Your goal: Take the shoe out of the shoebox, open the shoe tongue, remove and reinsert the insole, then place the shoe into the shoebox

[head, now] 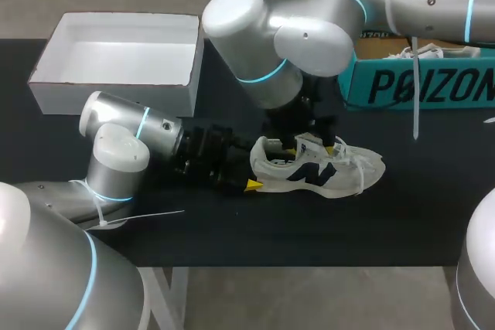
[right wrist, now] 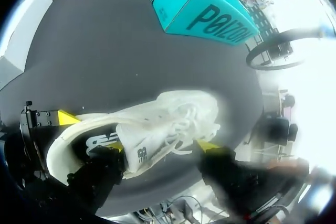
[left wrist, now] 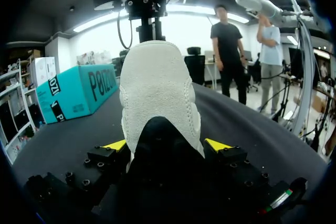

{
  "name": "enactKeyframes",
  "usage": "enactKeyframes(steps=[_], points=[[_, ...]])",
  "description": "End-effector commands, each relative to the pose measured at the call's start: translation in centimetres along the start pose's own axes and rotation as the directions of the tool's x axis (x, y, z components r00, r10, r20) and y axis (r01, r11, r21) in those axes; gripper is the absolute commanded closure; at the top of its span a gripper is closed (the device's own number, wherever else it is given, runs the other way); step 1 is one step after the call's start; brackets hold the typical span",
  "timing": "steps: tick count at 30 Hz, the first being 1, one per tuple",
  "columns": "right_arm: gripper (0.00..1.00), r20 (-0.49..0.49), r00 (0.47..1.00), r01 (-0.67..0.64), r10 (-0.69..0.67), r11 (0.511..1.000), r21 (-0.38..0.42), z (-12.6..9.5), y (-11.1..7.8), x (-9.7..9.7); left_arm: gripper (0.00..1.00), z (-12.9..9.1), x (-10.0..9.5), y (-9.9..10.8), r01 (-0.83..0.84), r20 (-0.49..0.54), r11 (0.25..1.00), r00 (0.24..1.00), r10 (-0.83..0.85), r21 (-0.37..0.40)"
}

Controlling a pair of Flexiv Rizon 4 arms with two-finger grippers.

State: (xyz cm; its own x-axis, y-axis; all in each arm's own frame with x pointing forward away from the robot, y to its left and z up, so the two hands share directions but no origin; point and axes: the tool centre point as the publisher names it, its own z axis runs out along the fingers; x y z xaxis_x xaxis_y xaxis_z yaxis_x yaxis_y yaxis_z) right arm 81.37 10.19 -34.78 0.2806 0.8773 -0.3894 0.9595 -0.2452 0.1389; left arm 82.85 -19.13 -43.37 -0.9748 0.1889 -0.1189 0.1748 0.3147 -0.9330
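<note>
On the black worktop [head: 232, 237], apart from the open white shoebox [head: 116, 98], the shoe [head: 317, 169] stands on its sole: light, I judge, firm in sole and heel but soft in the upper. The left claw [left wrist: 167, 145] clamps the stiff heel from both sides, a sound anchor. The right claw [right wrist: 163, 148] gapes wide astride the floppy tongue [right wrist: 140, 149], best pinched near its free top edge.

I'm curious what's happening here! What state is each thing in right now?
white shoebox: open, empty.
shoe: out of the shoebox, standing on its sole.
left gripper: shut on the shoe's heel.
right gripper: over the shoe's tongue; open.
</note>
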Motion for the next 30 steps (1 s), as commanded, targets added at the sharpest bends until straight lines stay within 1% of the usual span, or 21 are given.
enactKeyframes(steps=[1,10,13,14,15,16,18,20,21,23,26,29,30], points=[[1.00,-0.034,0.999,-0.011,0.011,1.000,0.010,0.1,0.5,-1.7,1.00,0.3,0.1,0.2,0.000,-0.001,1.000,1.000,0.000,-0.002],[1.00,-0.071,0.995,-0.073,0.074,0.997,0.023,0.1,1.4,-5.1,1.00,0.3,0.1,0.2,0.000,-0.001,1.000,1.000,0.000,-0.002],[1.00,-0.081,0.993,-0.082,0.085,0.996,0.036,0.4,1.5,-5.7,1.00,0.3,0.1,0.2,0.000,-0.001,1.000,1.000,0.000,-0.002],[0.93,-0.084,0.993,-0.080,0.083,0.996,0.039,0.5,1.5,-5.7,1.00,0.3,0.1,0.2,0.000,-0.001,1.000,1.000,0.000,-0.002],[0.75,-0.089,0.993,-0.075,0.079,0.996,0.042,0.5,1.5,-5.6,1.00,0.3,0.1,0.2,0.000,-0.001,1.000,1.000,0.000,-0.002],[0.63,-0.092,0.993,-0.069,0.073,0.997,0.043,0.5,1.3,-5.4,1.00,0.3,0.1,0.2,0.000,-0.001,1.000,1.000,0.000,-0.002],[0.53,-0.104,0.993,-0.052,0.057,0.998,0.046,0.5,1.1,-4.8,1.00,0.3,0.1,0.2,0.000,-0.001,1.000,1.000,0.000,-0.002],[0.38,-0.112,0.993,-0.039,0.044,0.998,0.050,0.5,0.9,-4.2,1.00,0.3,0.1,0.2,0.000,-0.001,1.000,1.000,0.000,-0.002],[0.37,-0.117,0.992,-0.031,0.037,0.998,0.051,0.5,0.8,-3.9,1.00,0.3,0.1,0.2,0.000,-0.001,1.000,1.000,0.000,-0.002],[0.30,-0.125,0.992,-0.015,0.022,0.998,0.054,0.5,0.7,-3.2,1.00,0.3,0.1,0.2,0.000,-0.001,1.000,1.000,0.000,-0.002],[0.31,-0.134,0.991,-0.001,0.008,0.999,0.055,0.6,0.6,-2.3,1.00,0.3,0.1,0.2,0.000,-0.001,1.000,1.000,0.000,-0.002],[0.35,-0.143,0.990,0.007,0.001,0.998,0.060,0.7,0.6,-1.8,1.00,0.3,0.1,0.2,0.000,-0.001,1.000,1.000,0.000,-0.002],[0.38,-0.145,0.989,0.008,0.001,0.998,0.061,0.8,0.7,-1.8,1.00,0.3,0.1,0.2,0.000,-0.001,1.000,1.000,0.000,-0.002]])
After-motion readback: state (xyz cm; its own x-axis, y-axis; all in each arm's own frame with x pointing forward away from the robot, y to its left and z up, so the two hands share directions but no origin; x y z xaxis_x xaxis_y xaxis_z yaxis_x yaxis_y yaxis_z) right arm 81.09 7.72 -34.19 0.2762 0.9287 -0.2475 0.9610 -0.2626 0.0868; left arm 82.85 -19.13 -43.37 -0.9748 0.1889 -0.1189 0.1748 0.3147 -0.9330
